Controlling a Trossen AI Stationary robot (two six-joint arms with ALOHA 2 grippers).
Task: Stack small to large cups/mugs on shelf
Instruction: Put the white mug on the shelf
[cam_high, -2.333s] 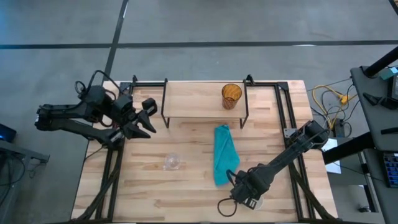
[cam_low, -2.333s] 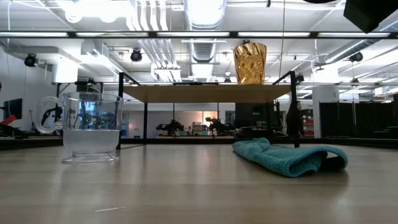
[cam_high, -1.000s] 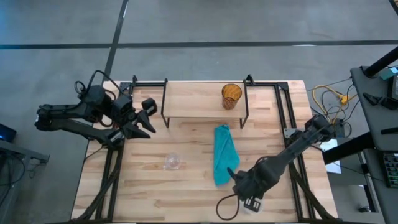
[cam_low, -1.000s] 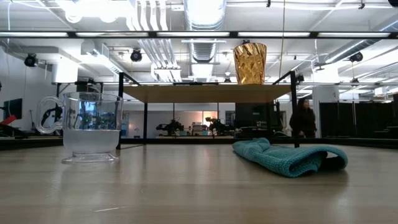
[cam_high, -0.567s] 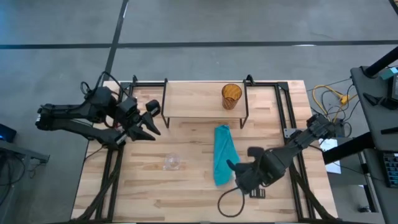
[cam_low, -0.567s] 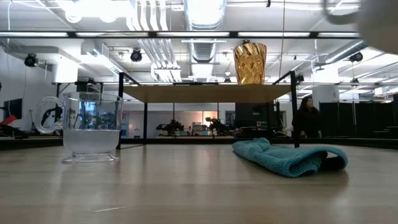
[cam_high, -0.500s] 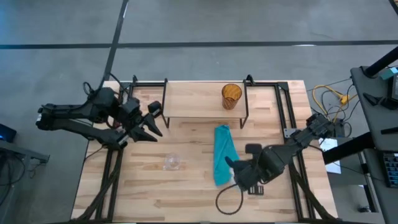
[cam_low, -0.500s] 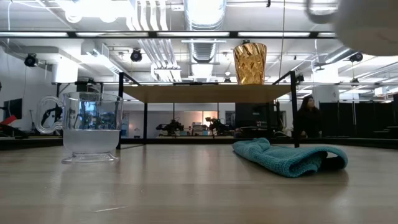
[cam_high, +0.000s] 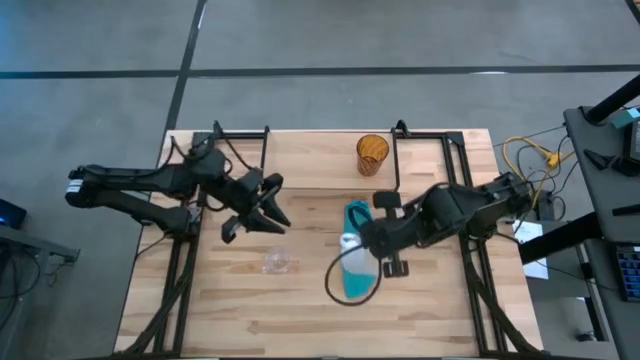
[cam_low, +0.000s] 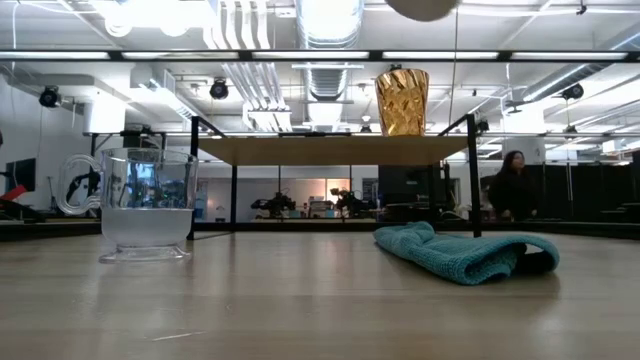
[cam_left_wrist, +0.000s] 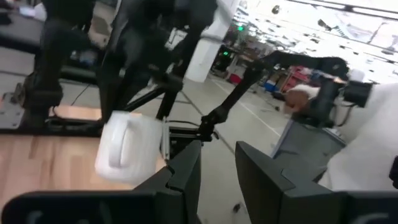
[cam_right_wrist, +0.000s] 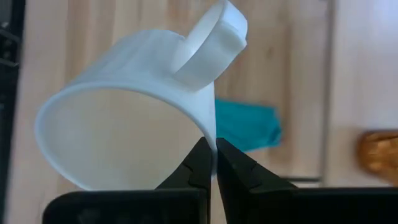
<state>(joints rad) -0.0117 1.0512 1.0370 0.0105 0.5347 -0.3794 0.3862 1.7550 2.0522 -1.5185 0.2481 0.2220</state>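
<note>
A white mug (cam_high: 348, 243) hangs over the teal cloth (cam_high: 357, 270), with my right gripper (cam_high: 362, 240) shut on it. Only its underside (cam_low: 422, 8) shows at the top of the low view. An amber cup (cam_high: 372, 154) stands on the shelf (cam_high: 315, 160) toward its right end. A small clear glass (cam_high: 276, 261) stands on the table left of the cloth. My left gripper (cam_high: 268, 212) hovers open just beyond the glass, with nothing between its fingers (cam_left_wrist: 186, 177). In the left wrist view the mug (cam_left_wrist: 127, 151) shows ahead of it. My right gripper pinches the mug's rim (cam_right_wrist: 210, 134) beside the handle (cam_right_wrist: 211, 43), one finger inside the mug and one outside. The fingers (cam_right_wrist: 193, 168) come from the table's right side. The mug is lifted clear, above the teal cloth (cam_right_wrist: 245, 127).
The shelf's black legs (cam_high: 396, 190) and a black frame along the table's edges (cam_high: 455, 180) stand near my right arm. Cables lie off the table's right side (cam_high: 530, 160). A person (cam_low: 512, 195) is in the room far behind the table.
My right gripper has raised the white mug off the table's near right part and carried it up and toward the far left, until it hangs over the teal cloth. My left gripper has moved toward the table's right, to just beyond the clear glass.
</note>
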